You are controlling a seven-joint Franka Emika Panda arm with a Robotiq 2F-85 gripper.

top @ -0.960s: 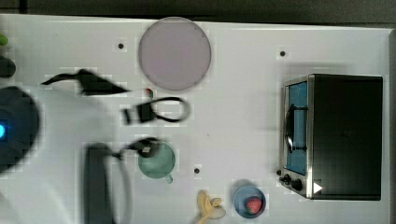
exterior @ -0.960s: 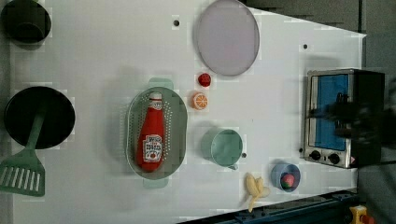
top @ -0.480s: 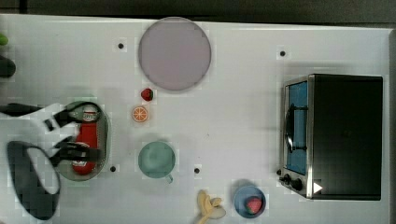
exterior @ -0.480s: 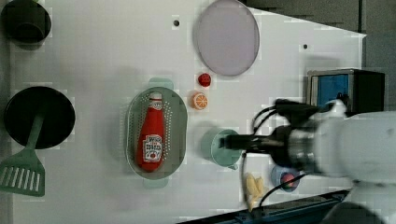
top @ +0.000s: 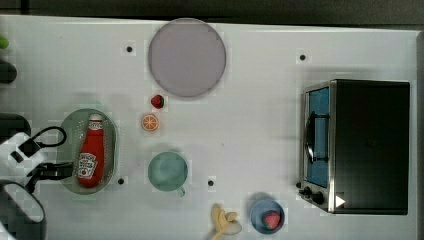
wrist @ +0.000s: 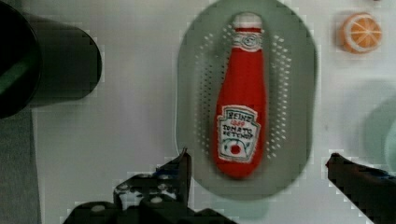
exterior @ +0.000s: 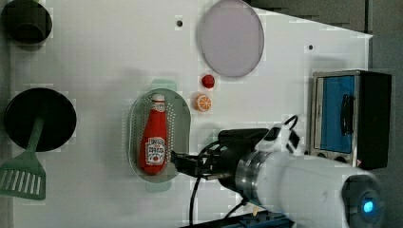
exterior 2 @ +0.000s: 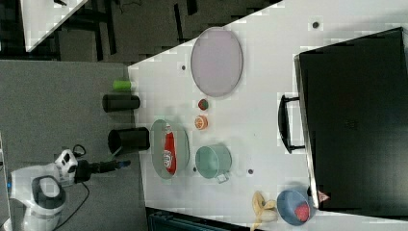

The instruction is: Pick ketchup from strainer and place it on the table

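Lying flat in the strainer (top: 111, 131), the ketchup (top: 90, 157) runs along its length, cap toward the plate (top: 186, 57). The gripper (wrist: 257, 170) hovers over the bottle's base end, fingers spread wide, nothing held.

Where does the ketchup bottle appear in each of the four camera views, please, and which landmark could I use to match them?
Top view: ketchup bottle at the left, lying in the strainer.
Left view: left of centre, cap pointing up.
Right view: left of centre, beside the green cup.
Wrist view: centre, label toward the gripper.
Shared landmark: the orange slice beside the strainer's cap end.
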